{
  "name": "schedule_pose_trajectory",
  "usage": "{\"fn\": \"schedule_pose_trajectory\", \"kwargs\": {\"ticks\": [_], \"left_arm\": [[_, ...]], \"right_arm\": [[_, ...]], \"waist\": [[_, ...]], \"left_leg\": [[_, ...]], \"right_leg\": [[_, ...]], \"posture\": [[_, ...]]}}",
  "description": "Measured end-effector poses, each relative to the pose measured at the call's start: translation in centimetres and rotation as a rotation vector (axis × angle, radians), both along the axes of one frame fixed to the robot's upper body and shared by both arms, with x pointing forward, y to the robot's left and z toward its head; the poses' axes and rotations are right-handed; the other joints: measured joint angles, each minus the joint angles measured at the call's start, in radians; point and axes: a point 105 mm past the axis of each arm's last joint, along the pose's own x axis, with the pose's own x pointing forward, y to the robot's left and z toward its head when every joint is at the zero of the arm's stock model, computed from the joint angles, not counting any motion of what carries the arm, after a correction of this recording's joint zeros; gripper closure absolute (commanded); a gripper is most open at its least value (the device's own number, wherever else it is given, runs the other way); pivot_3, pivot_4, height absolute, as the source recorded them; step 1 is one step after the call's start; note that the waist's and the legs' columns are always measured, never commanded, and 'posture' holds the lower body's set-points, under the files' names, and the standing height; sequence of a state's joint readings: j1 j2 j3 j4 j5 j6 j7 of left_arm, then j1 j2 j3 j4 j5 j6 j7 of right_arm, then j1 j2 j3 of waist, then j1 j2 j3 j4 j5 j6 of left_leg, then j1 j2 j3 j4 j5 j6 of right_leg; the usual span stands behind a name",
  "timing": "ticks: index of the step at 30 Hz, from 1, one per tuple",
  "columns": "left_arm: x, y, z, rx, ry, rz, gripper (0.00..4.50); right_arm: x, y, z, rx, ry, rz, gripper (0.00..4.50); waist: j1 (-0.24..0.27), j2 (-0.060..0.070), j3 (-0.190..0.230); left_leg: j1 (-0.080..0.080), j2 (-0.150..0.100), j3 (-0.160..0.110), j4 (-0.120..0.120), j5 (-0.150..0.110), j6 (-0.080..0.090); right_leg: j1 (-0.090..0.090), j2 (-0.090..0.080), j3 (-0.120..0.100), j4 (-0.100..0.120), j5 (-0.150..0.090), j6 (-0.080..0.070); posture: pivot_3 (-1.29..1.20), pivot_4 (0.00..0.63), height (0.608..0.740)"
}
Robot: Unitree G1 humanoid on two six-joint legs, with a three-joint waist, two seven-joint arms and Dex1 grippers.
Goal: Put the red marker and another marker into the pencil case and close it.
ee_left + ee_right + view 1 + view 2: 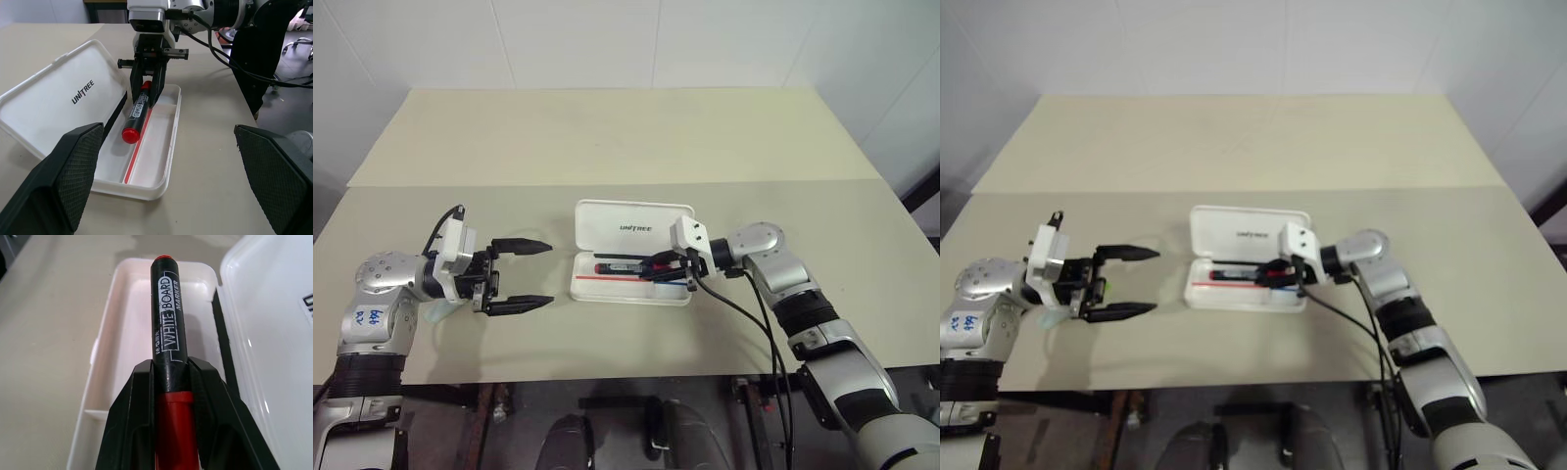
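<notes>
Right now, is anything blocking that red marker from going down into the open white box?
Nothing visible. The right gripper holds the red marker just over the open pencil case, whose tray below it holds only thin strips, with the lid folded back out of the way.

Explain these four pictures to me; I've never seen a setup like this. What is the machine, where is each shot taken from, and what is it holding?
This is a humanoid robot with two arms, each ending in a two-fingered black gripper. The two wide pictures come from the two eyes of a camera on its head, looking down over a beige table. The two close-ups come from cameras on its wrists, looking along the fingers.

On the table lies the pencil case, a white box with its lid folded open. The right gripper is shut on the red marker, holding it by one end over the case's tray, with the other end lowered into it. The left gripper is open with nothing between its fingers, to the left of the case. A pale green thing shows beneath the left wrist; I cannot make it out.
</notes>
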State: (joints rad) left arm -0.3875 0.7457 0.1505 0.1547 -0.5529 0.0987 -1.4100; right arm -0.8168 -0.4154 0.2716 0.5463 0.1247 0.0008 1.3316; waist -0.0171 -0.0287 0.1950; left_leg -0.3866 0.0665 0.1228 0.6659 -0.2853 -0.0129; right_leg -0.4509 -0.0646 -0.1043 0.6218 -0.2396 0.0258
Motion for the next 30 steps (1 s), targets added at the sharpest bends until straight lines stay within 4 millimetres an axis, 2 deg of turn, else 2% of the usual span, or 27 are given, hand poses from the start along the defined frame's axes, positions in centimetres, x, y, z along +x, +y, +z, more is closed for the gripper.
{"fn": "schedule_pose_trajectory", "kwargs": {"ticks": [11,17,21,23,25,27,30], "left_arm": [[0.0,-0.4,-0.2,-0.016,0.003,-0.011,0.00],[0.0,-0.4,-0.2,-0.015,0.001,-0.010,0.00],[-0.4,-0.3,-0.5,-0.007,-0.004,0.017,0.00],[-0.9,0.7,-1.1,0.013,0.005,0.073,0.00],[-1.1,2.4,-1.1,-0.007,-0.002,0.190,0.00],[-1.2,4.0,-0.8,-0.032,-0.022,0.302,0.00],[-1.5,5.7,0.0,-0.068,-0.054,0.411,0.00]], "right_arm": [[-0.2,1.0,1.0,0.024,-0.044,0.016,0.02],[-1.4,2.1,2.8,0.082,-0.061,0.066,0.02],[-3.4,2.4,4.1,0.174,-0.033,0.101,0.02],[-4.7,1.8,4.8,0.229,-0.006,0.099,0.02],[-5.9,0.6,5.9,0.290,0.008,0.074,0.02],[-6.7,-0.7,6.9,0.321,0.010,0.042,0.02],[-7.6,-1.4,7.8,0.347,0.010,0.022,0.02]], "waist": [[-0.013,0.000,0.000],[-0.012,0.000,0.000],[-0.011,0.000,0.000],[-0.012,0.000,0.000],[-0.011,0.000,0.000],[-0.009,0.000,0.000],[-0.009,0.000,0.000]], "left_leg": [[0.000,0.000,-0.001,0.000,0.000,0.000],[0.000,0.000,-0.002,-0.001,0.000,0.000],[0.000,0.000,-0.004,-0.002,-0.001,0.000],[-0.001,0.000,-0.004,-0.002,-0.001,0.001],[-0.002,0.000,-0.004,-0.003,-0.002,0.001],[-0.002,0.000,-0.004,-0.003,-0.002,0.001],[-0.001,0.000,-0.005,-0.003,-0.002,0.001]], "right_leg": [[-0.001,0.000,0.000,0.001,0.000,0.000],[-0.002,-0.001,0.001,0.001,0.000,0.000],[-0.002,-0.008,0.000,0.000,0.000,0.000],[-0.003,-0.009,0.000,0.000,0.000,0.000],[-0.004,-0.011,0.000,-0.001,0.000,0.000],[-0.004,-0.011,0.000,-0.001,0.000,0.000],[-0.003,-0.011,0.000,-0.002,-0.001,-0.001]], "posture": [[0.00,0.150,0.740],[0.00,0.150,0.740],[0.00,0.150,0.740],[0.00,0.150,0.740],[0.00,0.150,0.740],[0.00,0.150,0.740],[0.00,0.150,0.740]]}}
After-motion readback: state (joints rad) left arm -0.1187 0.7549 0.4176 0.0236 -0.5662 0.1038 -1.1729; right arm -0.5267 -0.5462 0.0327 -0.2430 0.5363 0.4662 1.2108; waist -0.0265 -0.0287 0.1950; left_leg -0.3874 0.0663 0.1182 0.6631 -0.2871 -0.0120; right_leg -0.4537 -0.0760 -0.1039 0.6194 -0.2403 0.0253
